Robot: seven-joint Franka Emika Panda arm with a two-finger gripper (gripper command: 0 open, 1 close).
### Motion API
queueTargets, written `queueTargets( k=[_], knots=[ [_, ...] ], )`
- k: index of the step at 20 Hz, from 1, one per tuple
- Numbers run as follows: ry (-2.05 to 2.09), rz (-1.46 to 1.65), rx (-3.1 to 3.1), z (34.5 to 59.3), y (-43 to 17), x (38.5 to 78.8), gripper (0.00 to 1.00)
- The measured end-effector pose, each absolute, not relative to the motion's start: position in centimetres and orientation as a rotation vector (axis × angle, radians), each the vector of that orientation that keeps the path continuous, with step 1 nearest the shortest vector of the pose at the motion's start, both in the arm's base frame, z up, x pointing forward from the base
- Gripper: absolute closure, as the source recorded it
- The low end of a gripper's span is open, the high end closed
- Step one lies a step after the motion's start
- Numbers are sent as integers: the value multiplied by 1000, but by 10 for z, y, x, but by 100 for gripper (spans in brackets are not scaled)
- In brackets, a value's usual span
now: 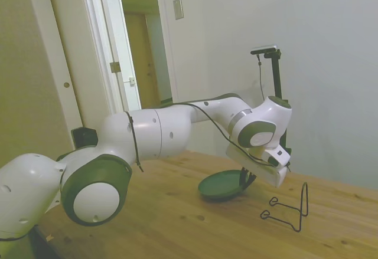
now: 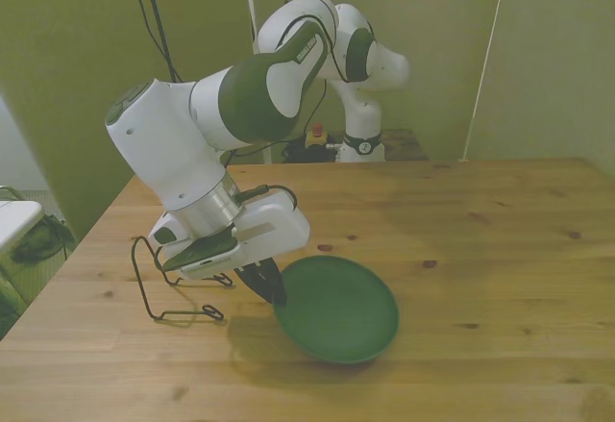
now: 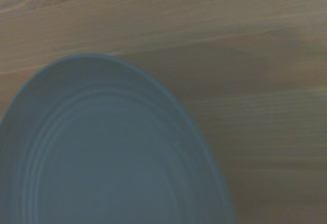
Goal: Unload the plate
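The dark green plate [image 2: 338, 309] lies low over the wooden table [image 2: 480, 239], a little tilted, with a shadow under its rim on the front view's left. My gripper [image 2: 268, 285] is shut on that rim, with dark fingers on either side of the edge. In the side view the plate [image 1: 220, 186] hangs from the gripper [image 1: 246, 180] just above the wood. The wrist view shows the plate's ringed inside [image 3: 102, 152] from close by, out of focus. Nothing lies on the plate.
A thin black wire stand [image 2: 165, 285] stands empty on the table right beside the gripper, on the front view's left; the side view shows the stand [image 1: 290, 209] past the plate. The robot's base [image 2: 360, 143] stands at the far edge.
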State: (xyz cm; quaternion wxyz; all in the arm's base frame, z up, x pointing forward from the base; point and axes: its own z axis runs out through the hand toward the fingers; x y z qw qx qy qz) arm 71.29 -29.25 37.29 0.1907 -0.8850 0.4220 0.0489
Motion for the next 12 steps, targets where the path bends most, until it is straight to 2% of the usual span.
queueTargets(
  k=[4,7,10,12],
  knots=[
    [1195,142,-2505,369,-295,712,0],
    [1187,119,-2512,379,-293,714,0],
    [1160,94,-2520,414,-286,713,0],
    [1135,52,-2527,453,-281,707,0]
  ],
)
